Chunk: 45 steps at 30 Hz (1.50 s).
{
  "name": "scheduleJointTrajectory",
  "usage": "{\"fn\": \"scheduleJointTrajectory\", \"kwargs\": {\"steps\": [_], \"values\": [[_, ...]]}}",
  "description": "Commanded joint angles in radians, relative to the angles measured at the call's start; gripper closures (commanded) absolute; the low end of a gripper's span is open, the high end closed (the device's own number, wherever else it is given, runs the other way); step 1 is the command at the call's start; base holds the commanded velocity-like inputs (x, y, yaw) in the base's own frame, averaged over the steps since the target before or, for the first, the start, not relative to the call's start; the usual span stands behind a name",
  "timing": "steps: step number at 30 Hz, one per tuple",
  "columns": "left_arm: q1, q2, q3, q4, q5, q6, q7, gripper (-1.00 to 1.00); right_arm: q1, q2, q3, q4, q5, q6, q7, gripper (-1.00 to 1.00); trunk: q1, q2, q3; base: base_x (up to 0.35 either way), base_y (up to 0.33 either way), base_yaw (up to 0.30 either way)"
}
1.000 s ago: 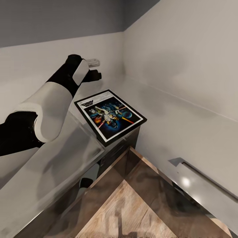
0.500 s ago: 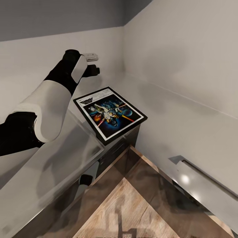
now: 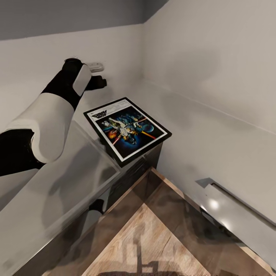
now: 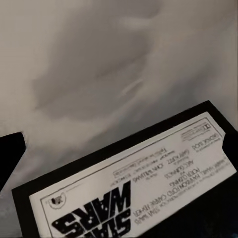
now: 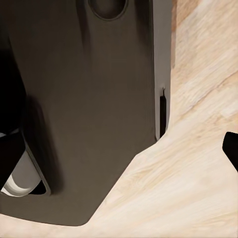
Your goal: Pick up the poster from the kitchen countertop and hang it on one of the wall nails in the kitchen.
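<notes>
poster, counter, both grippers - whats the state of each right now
poster: lying flat, face up on the kitchen countertop at its corner, title strip away from the robot, one corner overhanging the edge, not gripped.
kitchen countertop: bears the poster.
left gripper: raised beyond the poster's title end, not touching it; wrist view shows fingertips apart at both sides, open.
right gripper: open, holding nothing, facing the wooden floor.

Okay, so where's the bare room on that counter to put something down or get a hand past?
Bare grey kitchen countertop runs along the right wall, from the poster to the corner. The near stretch under the left arm is bare too. It is tight where the poster overhangs the counter's edge.
</notes>
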Motion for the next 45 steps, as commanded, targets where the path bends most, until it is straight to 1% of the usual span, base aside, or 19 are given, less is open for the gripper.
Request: {"fn": "scheduleJointTrajectory", "kwargs": {"steps": [1, 3, 4, 7, 10, 17, 33, 34, 36, 38, 39, 41, 45], "values": [[-0.001, 0.007, 0.027, 0.000, 0.012, 0.001, 0.008, -1.00, -0.001, 0.000, -0.005, 0.005, -0.008, -0.003, 0.007, -1.00, 0.000, 0.000, -0.002, 0.000, 0.000, 0.000], [-0.001, 0.011, 0.053, 0.000, 0.012, 0.001, 0.008, -1.00, -0.001, 0.000, -0.005, 0.005, -0.008, -0.003, 0.007, -1.00, 0.000, 0.000, -0.006, 0.000, 0.000, 0.000], [-0.001, 0.014, 0.078, 0.001, 0.012, 0.001, 0.007, -1.00, -0.001, 0.000, -0.005, 0.005, -0.008, -0.003, 0.007, -1.00, 0.000, 0.000, -0.007, 0.000, 0.000, 0.000], [-0.001, 0.018, 0.108, 0.001, 0.012, 0.000, 0.007, -1.00, -0.001, 0.000, -0.005, 0.004, -0.008, -0.003, 0.007, -1.00, 0.000, 0.000, -0.012, 0.000, 0.000, 0.000], [-0.001, 0.020, 0.120, 0.001, 0.012, 0.000, 0.007, -1.00, -0.001, 0.000, -0.005, 0.004, -0.008, -0.003, 0.007, -1.00, 0.000, 0.000, -0.017, 0.000, 0.000, 0.000], [-0.001, 0.021, 0.127, 0.001, 0.012, 0.000, 0.007, -1.00, -0.001, 0.000, -0.005, 0.005, -0.008, -0.003, 0.007, -1.00, 0.000, 0.000, -0.028, 0.000, 0.000, 0.000], [-0.001, 0.020, 0.127, 0.002, 0.012, 0.005, 0.007, -1.00, 0.005, 0.000, -0.004, 0.005, -0.008, -0.003, 0.007, -1.00, 0.000, 0.000, -0.054, 0.000, 0.000, 0.000], [-0.010, 0.020, 0.127, 0.005, 0.012, 0.008, 0.008, -1.00, 0.005, 0.001, -0.004, 0.005, -0.008, -0.003, 0.007, -1.00, 0.000, 0.000, -0.055, 0.000, 0.000, 0.000], [-0.050, 0.022, 0.127, 0.024, 0.012, 0.022, 0.008, -1.00, 0.006, 0.001, -0.004, 0.005, -0.008, -0.003, 0.007, -1.00, 0.000, 0.000, -0.059, 0.000, 0.000, 0.000], [-0.082, 0.027, 0.127, 0.048, 0.012, 0.035, 0.008, -1.00, 0.006, 0.002, -0.004, 0.005, -0.008, -0.003, 0.007, -1.00, 0.000, 0.000, -0.062, 0.000, 0.000, 0.000], [-0.110, 0.032, 0.127, 0.070, 0.012, 0.043, 0.008, -1.00, 0.006, 0.002, -0.004, 0.005, -0.008, -0.003, 0.007, -1.00, 0.000, 0.000, -0.063, 0.000, 0.000, 0.000], [-0.142, 0.037, 0.127, 0.093, 0.012, 0.050, 0.009, -1.00, 0.006, 0.002, -0.004, 0.005, -0.008, -0.003, 0.007, -1.00, 0.000, 0.000, -0.067, 0.000, 0.000, 0.000], [-0.174, 0.043, 0.127, 0.112, 0.012, 0.058, 0.009, -1.00, 0.006, 0.002, -0.004, 0.005, -0.008, -0.003, 0.007, -1.00, 0.000, 0.000, -0.073, 0.000, 0.000, 0.000]]}}
